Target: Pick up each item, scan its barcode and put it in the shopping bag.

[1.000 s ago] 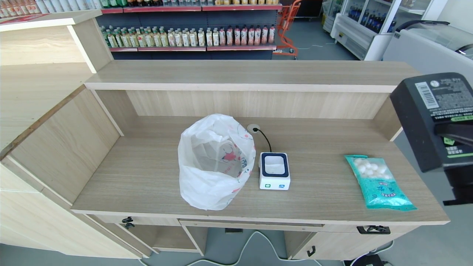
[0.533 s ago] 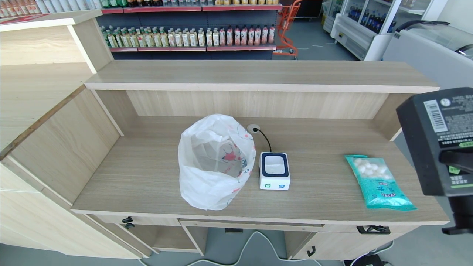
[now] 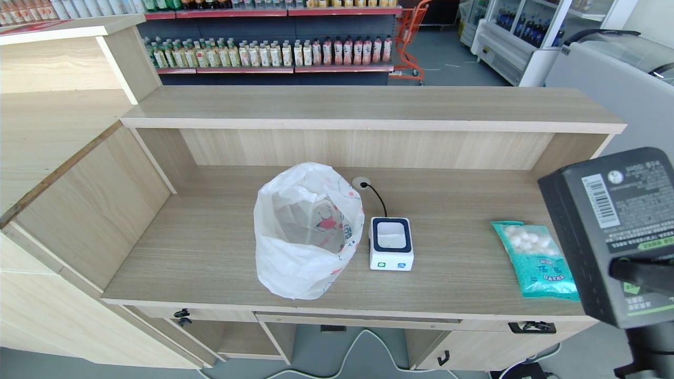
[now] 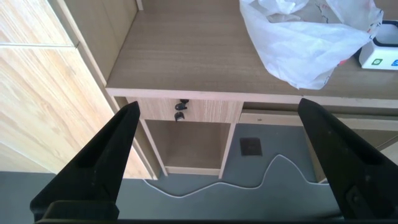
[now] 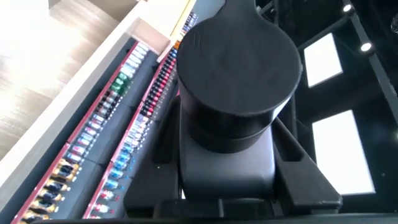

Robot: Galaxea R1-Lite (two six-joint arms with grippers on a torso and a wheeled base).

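Black and boxy, with a round cap, the container (image 3: 616, 231) hangs in the air off the right end of the table (image 3: 447, 200), pinched between the fingers of the right pincer (image 3: 632, 268); one dark finger (image 3: 645, 272) crosses its labelled face. That face is turned up toward the head camera, and a white barcode strip (image 3: 596, 201) sits near its upper left corner. In the right wrist view the same container (image 5: 236, 81) stands up out of the right pincer (image 5: 227, 168), one finger pressed to each side. A teal packet of white sweets (image 3: 537, 260) lies flat near the table's right edge, its right side partly hidden behind the container. Mid-table, the white shopping bag (image 3: 308, 231) stands open, with the small white scanner (image 3: 390, 243) just beside it on its right and a black cable (image 3: 376, 199) running back from the scanner. The left pincer (image 4: 217, 124) is spread wide with nothing in it, well above table height in front of the table's left part.
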